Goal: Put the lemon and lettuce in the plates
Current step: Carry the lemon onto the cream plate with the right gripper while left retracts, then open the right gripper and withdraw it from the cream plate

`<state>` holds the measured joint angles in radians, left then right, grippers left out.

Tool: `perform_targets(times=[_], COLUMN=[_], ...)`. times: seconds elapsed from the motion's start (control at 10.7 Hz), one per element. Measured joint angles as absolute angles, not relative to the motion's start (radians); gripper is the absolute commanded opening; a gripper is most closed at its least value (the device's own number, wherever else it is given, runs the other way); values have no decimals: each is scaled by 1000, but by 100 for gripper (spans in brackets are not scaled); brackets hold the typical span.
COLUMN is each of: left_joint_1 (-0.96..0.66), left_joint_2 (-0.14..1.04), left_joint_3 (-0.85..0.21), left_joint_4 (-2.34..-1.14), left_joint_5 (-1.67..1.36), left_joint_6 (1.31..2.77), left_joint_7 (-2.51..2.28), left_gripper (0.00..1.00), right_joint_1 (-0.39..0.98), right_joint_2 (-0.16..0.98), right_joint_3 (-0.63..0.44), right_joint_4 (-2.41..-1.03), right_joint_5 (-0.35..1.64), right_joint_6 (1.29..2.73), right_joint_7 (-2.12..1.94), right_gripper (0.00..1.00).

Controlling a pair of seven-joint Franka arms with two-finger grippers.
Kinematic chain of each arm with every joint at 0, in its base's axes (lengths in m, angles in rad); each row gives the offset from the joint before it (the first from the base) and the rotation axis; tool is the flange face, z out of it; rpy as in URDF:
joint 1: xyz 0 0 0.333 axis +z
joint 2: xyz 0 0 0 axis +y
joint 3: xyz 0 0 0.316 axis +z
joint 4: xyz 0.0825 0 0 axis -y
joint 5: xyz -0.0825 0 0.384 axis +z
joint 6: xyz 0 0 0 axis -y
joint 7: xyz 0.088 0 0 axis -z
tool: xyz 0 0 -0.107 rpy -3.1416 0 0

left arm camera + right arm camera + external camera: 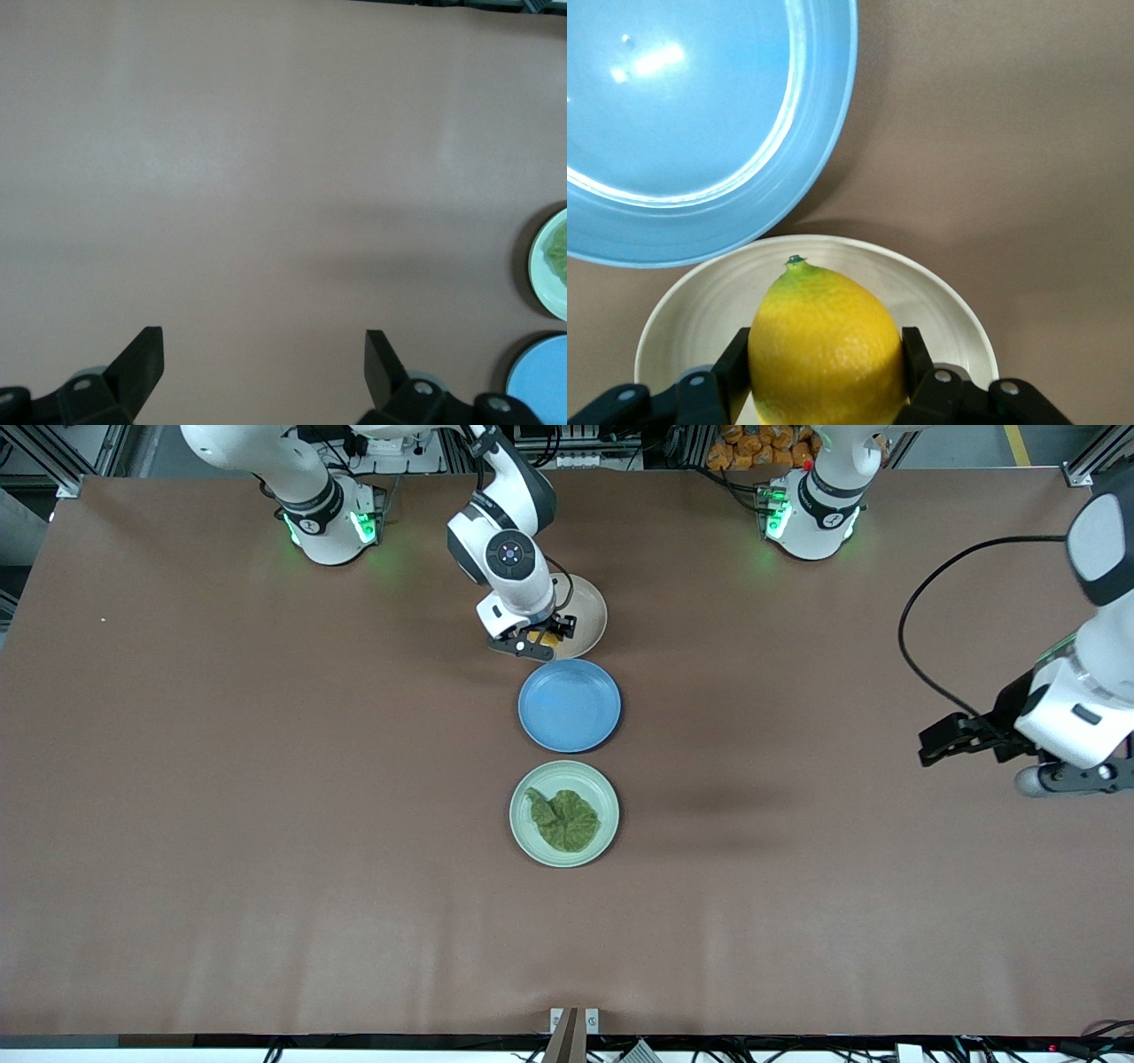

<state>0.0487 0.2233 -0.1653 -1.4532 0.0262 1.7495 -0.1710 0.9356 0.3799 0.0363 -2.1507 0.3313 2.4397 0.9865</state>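
My right gripper is shut on the yellow lemon and holds it low over the beige-pink plate, which is the plate nearest the robot bases. The lemon's pointed tip faces the blue plate. I cannot tell whether the lemon touches the plate. The crinkled green lettuce lies in the mint green plate, the plate nearest the front camera. That plate's edge also shows in the left wrist view. My left gripper is open and empty, and it is moving, high over bare table toward the left arm's end.
An empty blue plate sits between the beige-pink and the mint green plates, and its rim almost touches the beige-pink one. It also shows in the left wrist view. A black cable loops from the left arm.
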Motion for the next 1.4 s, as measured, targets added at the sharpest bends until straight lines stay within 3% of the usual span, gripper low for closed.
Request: perform_targets(times=[0.28, 0.94, 1.4], left_joint_1=[50, 49, 44], left_joint_2=[174, 132, 91], left_joint_3=[-167, -178, -180], left_joint_4=[-1453, -1453, -1454], left_joint_5=[26, 65, 65], left_joint_6=[1667, 1601, 1579], left_joint_7=[-171, -171, -171], left_gripper=[100, 100, 100], right_joint_1=[950, 962, 893], right_joint_2=[381, 372, 332], right_joint_3=[36, 17, -208], right_joint_4=[-2151, -2137, -2045], right_joint_5=[332, 332, 328], right_joint_6=[2439, 2435, 2330], right_joint_7=[1042, 1088, 788], right_gripper=[100, 100, 100])
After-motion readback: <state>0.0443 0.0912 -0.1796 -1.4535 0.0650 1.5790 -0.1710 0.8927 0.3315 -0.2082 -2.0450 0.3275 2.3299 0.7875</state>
